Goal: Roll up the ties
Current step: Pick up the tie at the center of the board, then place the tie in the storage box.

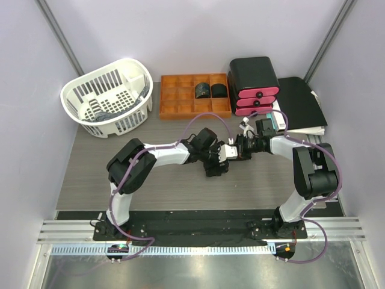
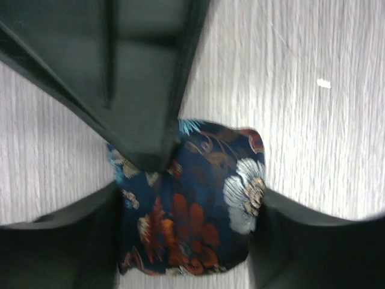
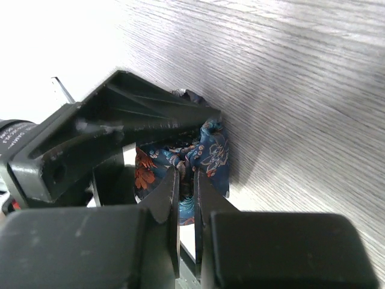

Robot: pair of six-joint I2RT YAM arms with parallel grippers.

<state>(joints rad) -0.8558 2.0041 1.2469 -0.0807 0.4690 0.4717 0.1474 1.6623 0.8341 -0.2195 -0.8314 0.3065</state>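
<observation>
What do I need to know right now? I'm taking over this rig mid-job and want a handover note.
Left gripper: fingers open on both sides of the rolled tie, which sits on the table.
Right gripper: shut, pinching fabric at that roll's core.
Done: one finished roll and a second finished roll sit side by side in the orange tray.
Left: probably free the right gripper and move this roll to the tray. Dark fabric in the white basket may be more ties; I can't tell.
</observation>
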